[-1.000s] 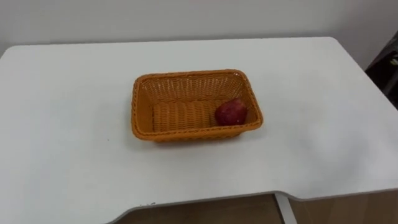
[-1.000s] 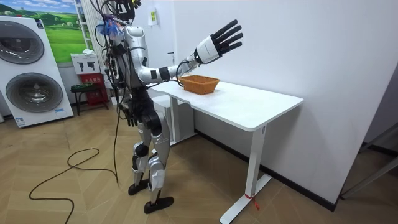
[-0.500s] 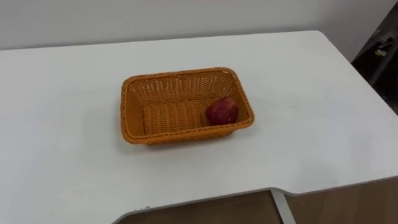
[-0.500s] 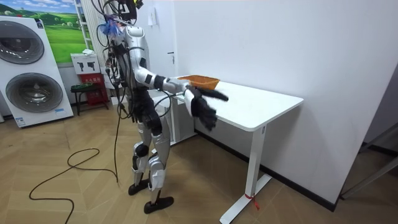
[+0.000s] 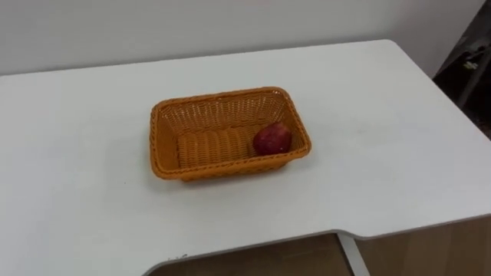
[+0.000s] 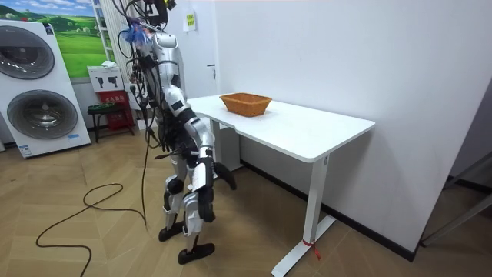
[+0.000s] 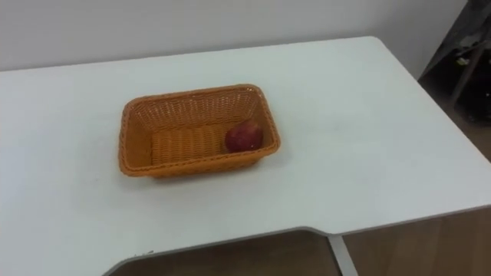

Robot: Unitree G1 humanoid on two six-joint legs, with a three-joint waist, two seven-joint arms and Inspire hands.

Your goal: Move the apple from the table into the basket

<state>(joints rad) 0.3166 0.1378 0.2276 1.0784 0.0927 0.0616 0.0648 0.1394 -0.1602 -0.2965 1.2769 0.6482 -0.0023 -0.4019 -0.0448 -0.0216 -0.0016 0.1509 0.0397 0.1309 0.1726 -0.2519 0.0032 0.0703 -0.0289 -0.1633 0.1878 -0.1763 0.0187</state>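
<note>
White table (image 5: 383,130) holds a wicker basket (image 5: 222,108) (apple (image 5: 271,139) inside).

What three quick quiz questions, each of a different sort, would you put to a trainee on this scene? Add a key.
1. Where does the apple lie?
A) in the basket
B) on the floor
C) on a shelf
2. True or false: the basket stands on the white table, well away from its edges.
3. Fill in: seen from the robot, the apple rests toward the basket's ____ end (left or right).

Key: 1 A; 2 true; 3 right.
</note>
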